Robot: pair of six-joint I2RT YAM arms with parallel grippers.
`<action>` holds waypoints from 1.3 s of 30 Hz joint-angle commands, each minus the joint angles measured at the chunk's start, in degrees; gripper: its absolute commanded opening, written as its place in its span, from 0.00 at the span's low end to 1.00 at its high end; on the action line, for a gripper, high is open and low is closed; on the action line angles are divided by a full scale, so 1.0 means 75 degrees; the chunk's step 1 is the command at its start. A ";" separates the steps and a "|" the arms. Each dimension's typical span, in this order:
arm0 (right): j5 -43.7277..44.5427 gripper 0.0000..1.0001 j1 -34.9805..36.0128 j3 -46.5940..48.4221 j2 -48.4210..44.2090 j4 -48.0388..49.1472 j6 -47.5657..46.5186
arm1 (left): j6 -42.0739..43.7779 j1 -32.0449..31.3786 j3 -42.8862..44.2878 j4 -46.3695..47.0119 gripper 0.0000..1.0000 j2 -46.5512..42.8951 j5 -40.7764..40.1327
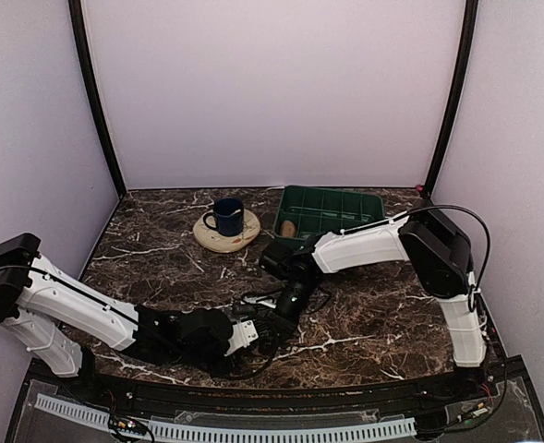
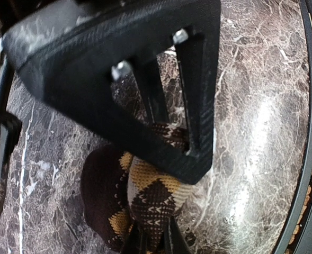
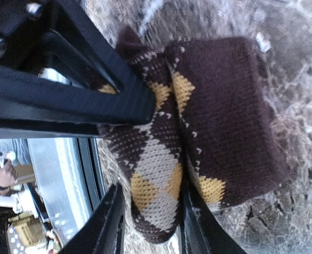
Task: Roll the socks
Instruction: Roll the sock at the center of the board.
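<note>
The dark brown argyle sock [image 2: 148,198] lies folded into a thick bundle on the marble table near the front edge. My left gripper [image 2: 151,239] is shut on one fold of it from the near side. My right gripper [image 3: 151,225] stands open around the same patterned fold [image 3: 156,174], with a gap at one finger. In the top view both grippers meet low over the table, the left gripper [image 1: 251,330] just in front of the right gripper [image 1: 286,308]. A small tan bundle, the other sock [image 1: 288,228], lies in the green bin [image 1: 338,192].
A dark blue mug [image 1: 225,217] stands on a round pale coaster [image 1: 239,240] at the back, left of the green bin. Black cables lie on the table beside the grippers. The table's black front rail runs close in front of the argyle sock.
</note>
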 commanded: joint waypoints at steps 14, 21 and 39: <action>-0.0266 0.38 -0.0667 -0.2232 -0.1693 0.3148 0.1721 | -0.0632 0.0937 0.0089 -0.0726 0.00 0.0072 0.2254; 0.0606 0.39 -0.0706 -0.3096 -0.2221 0.4090 0.1978 | -0.0840 0.1649 0.0486 -0.1337 0.00 0.0309 0.3597; 0.4491 0.39 0.0532 -0.5042 -0.4007 0.5662 0.1116 | -0.1368 0.2998 0.0994 -0.1887 0.00 0.1299 0.6598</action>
